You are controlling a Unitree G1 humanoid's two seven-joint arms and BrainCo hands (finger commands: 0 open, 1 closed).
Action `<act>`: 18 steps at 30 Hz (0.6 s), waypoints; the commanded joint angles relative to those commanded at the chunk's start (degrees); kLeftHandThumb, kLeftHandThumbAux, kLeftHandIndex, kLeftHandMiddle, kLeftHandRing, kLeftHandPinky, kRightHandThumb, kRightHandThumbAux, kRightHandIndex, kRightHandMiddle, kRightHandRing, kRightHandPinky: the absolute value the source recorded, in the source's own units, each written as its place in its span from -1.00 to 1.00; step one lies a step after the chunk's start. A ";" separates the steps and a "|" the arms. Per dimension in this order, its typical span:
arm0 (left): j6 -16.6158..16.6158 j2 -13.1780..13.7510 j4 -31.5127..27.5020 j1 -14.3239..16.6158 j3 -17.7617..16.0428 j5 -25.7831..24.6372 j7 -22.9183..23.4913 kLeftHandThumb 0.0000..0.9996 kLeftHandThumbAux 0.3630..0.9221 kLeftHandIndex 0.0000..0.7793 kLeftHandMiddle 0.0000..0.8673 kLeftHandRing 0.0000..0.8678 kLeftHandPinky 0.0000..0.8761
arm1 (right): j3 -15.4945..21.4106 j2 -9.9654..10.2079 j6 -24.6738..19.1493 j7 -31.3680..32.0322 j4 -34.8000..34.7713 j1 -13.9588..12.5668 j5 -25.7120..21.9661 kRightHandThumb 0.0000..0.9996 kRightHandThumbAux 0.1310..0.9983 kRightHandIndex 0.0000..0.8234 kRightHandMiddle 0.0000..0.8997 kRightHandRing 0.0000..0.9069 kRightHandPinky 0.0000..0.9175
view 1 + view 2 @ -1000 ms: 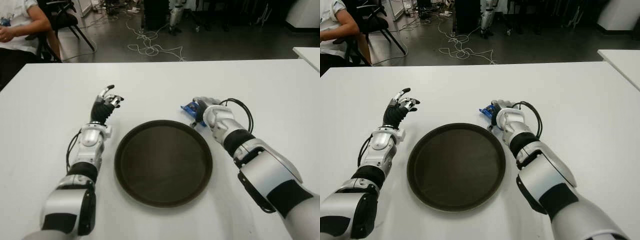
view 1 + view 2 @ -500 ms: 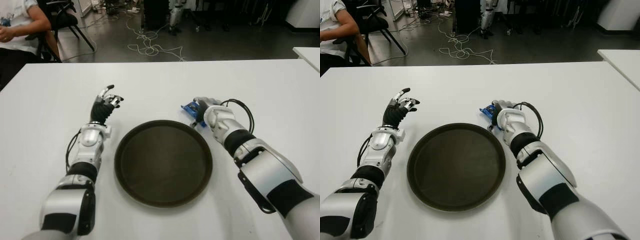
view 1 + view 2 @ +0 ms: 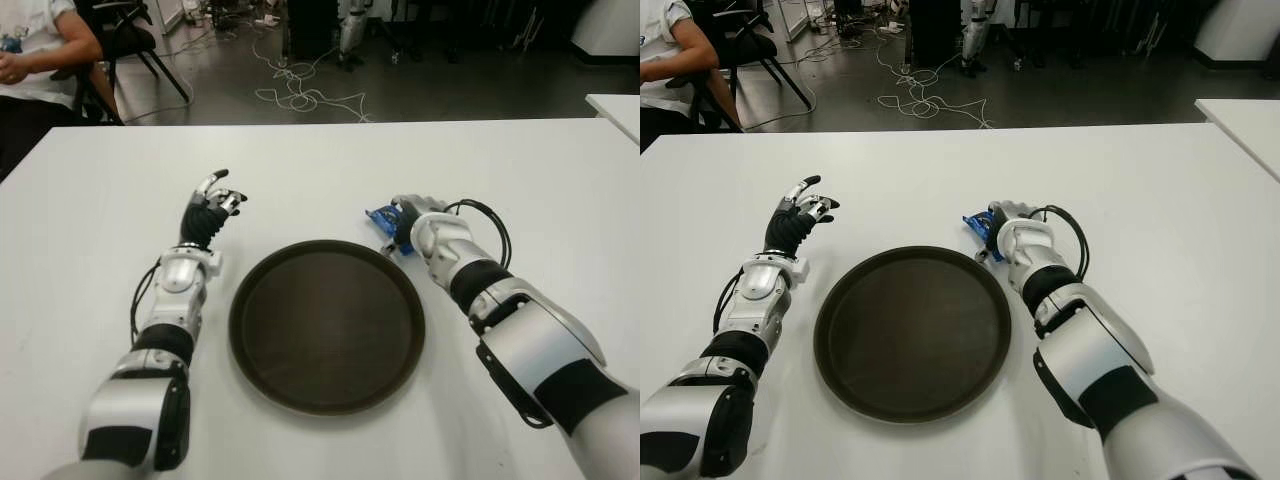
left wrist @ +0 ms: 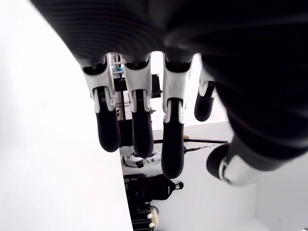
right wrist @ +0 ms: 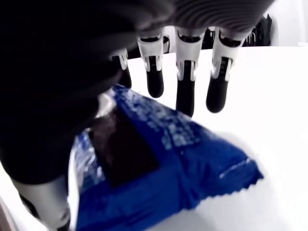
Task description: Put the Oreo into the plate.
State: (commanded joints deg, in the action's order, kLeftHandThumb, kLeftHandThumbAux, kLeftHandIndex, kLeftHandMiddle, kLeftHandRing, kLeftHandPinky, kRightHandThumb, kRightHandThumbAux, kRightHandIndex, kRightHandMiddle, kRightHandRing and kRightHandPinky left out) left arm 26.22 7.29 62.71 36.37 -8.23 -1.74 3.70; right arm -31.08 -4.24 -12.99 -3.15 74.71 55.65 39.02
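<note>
White table [image 3: 90, 200] holds one plate [image 3: 327, 325], one Oreo packet [image 3: 381, 217] — right hand [image 3: 412, 222] open over it.

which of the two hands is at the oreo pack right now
The right hand, at the blue Oreo pack beside the plate's far right rim. The left hand shows left of the plate, open and holding nothing.

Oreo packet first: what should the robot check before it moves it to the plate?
1. Oreo packet under the right hand: ok.
2. Fingers closed on the packet: not ok, they hang extended above it.
3. Plate has room: ok, nothing in it.
4. Plate close to the packet: ok, just beside it.
5. Left hand out of the way: ok, open, left of the plate.
</note>
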 joint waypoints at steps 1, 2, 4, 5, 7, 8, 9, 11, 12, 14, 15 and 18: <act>-0.03 0.01 0.00 0.02 -0.04 -0.07 0.07 0.87 -0.04 -0.61 0.07 -0.37 -0.26 | 0.06 0.01 0.05 -0.13 0.06 -0.04 -0.03 -1.00 0.46 -0.39 -0.37 -0.35 -0.32; -0.05 0.00 0.00 0.03 -0.06 -0.11 0.12 0.87 -0.04 -0.61 0.07 -0.37 -0.26 | 0.11 0.01 0.08 -0.21 0.11 -0.08 -0.06 -1.00 0.46 -0.38 -0.36 -0.35 -0.31; -0.02 -0.07 -0.03 0.01 -0.20 -0.34 0.30 0.88 -0.04 -0.60 0.07 -0.36 -0.26 | 0.24 -0.02 0.15 -0.27 0.15 -0.07 -0.15 -1.00 0.47 -0.34 -0.33 -0.32 -0.29; 0.00 -0.10 -0.05 -0.02 -0.25 -0.41 0.34 0.88 -0.04 -0.60 0.07 -0.36 -0.26 | 0.28 -0.04 0.16 -0.26 0.14 -0.02 -0.17 -1.00 0.48 -0.32 -0.32 -0.31 -0.27; 0.04 -0.13 -0.06 -0.06 -0.32 -0.52 0.40 0.88 -0.04 -0.60 0.07 -0.36 -0.27 | 0.33 -0.07 0.20 -0.27 0.12 0.06 -0.16 -1.00 0.49 -0.30 -0.31 -0.30 -0.26; 0.05 -0.14 -0.06 -0.08 -0.35 -0.57 0.43 0.88 -0.04 -0.60 0.07 -0.37 -0.27 | 0.35 -0.08 0.22 -0.29 0.11 0.09 -0.15 -1.00 0.50 -0.29 -0.31 -0.29 -0.25; 0.06 -0.14 -0.05 -0.09 -0.37 -0.59 0.45 0.88 -0.04 -0.59 0.07 -0.37 -0.28 | 0.36 -0.09 0.23 -0.31 0.11 0.11 -0.14 -1.00 0.50 -0.29 -0.31 -0.29 -0.25; 0.08 -0.14 -0.03 -0.10 -0.47 -0.72 0.65 0.88 -0.04 -0.59 0.07 -0.37 -0.28 | 0.46 -0.16 0.23 -0.37 -0.07 0.30 -0.18 -1.00 0.51 -0.29 -0.31 -0.28 -0.24; 0.08 -0.13 -0.02 -0.10 -0.53 -0.80 0.79 0.88 -0.04 -0.59 0.07 -0.35 -0.27 | 0.52 -0.22 0.23 -0.40 -0.21 0.44 -0.22 -1.00 0.53 -0.29 -0.31 -0.28 -0.25; 0.23 -0.09 -0.09 -0.17 -0.59 -0.88 1.03 0.88 -0.05 -0.58 0.07 -0.34 -0.26 | 0.73 -0.22 0.13 -0.69 -0.40 0.51 -0.35 -1.00 0.54 -0.30 -0.32 -0.28 -0.25; 0.33 -0.06 -0.12 -0.20 -0.59 -0.88 1.09 0.88 -0.05 -0.58 0.07 -0.33 -0.25 | 0.83 -0.19 0.07 -0.88 -0.44 0.47 -0.41 -1.00 0.55 -0.31 -0.33 -0.30 -0.26; 0.40 0.01 -0.39 -0.34 -0.56 -0.89 1.15 0.88 -0.05 -0.58 0.07 -0.32 -0.24 | 1.10 -0.27 0.00 -1.12 -0.63 0.48 -0.56 -1.00 0.56 -0.30 -0.33 -0.31 -0.27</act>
State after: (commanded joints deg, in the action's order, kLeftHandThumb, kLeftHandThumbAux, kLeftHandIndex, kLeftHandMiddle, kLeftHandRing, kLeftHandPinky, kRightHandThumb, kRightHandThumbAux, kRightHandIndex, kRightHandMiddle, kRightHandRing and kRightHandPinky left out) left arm 26.62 7.29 62.32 36.04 -8.79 -2.62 4.85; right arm -29.99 -4.51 -12.98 -4.27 74.07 56.12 38.45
